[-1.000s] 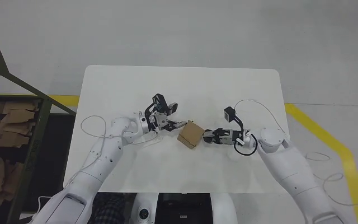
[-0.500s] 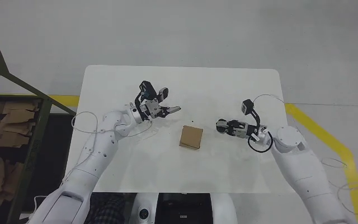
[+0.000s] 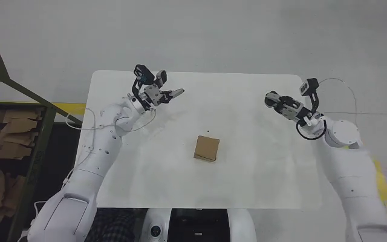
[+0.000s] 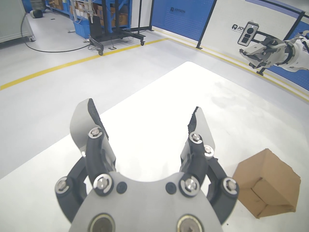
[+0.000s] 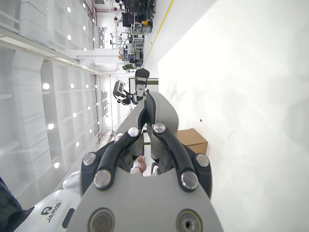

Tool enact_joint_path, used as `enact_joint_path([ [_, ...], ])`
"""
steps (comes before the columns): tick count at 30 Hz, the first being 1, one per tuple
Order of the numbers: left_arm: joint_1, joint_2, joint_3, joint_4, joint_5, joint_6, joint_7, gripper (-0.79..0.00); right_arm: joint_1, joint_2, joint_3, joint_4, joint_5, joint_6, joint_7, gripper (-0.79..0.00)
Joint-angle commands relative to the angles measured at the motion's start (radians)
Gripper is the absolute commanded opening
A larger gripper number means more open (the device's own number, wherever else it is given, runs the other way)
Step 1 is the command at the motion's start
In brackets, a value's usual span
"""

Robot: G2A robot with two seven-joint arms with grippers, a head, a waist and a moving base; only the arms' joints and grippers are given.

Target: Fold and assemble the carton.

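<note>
The closed brown carton [image 3: 207,147] rests on the white table [image 3: 260,181], well apart from both grippers' fingertips. The left gripper [image 3: 174,94] is spread wide and empty. The right gripper [image 3: 268,98] is pressed together, holding nothing.

Matt cardboard carton [image 3: 207,147], smooth, faintly glossy table [image 3: 254,175]

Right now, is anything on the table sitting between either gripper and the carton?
Nothing visible does. The carton sits alone near the middle of the table. The left gripper, fingers open, and the right gripper, fingers shut, are toward the table's far side, with bare tabletop between each and the carton.
</note>
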Motion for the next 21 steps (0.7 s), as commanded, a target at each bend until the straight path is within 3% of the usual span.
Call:
enact_joint_path([
  [1,0.004,0.005,-0.020,0.002,-0.005,0.012,0.000,-0.099,0.021,-0.001,0.009,0.028,0.001,-0.015,-0.022,-0.785],
  [7,0.039,0.021,-0.092,-0.005,-0.032,0.043,-0.022,0.000,0.065,-0.007,0.012,0.092,-0.036,-0.072,-0.125,-0.785],
  [9,0.055,0.028,-0.116,-0.015,-0.035,0.052,-0.031,0.000,0.074,-0.008,0.011,0.106,-0.079,-0.098,-0.187,-0.785],
  [10,0.065,0.031,-0.128,-0.020,-0.039,0.057,-0.035,0.000,0.076,-0.009,0.009,0.113,-0.101,-0.109,-0.222,-0.727],
  [14,0.100,0.042,-0.180,-0.047,-0.066,0.078,-0.048,0.000,0.084,-0.014,-0.003,0.135,-0.173,-0.122,-0.322,-0.727],
  [18,0.133,0.052,-0.227,-0.089,-0.082,0.095,-0.055,0.000,0.088,-0.018,-0.017,0.141,-0.239,-0.138,-0.389,-0.545],
  [21,0.151,0.057,-0.253,-0.116,-0.092,0.105,-0.065,0.000,0.085,-0.023,-0.024,0.138,-0.266,-0.165,-0.431,-0.339],
])
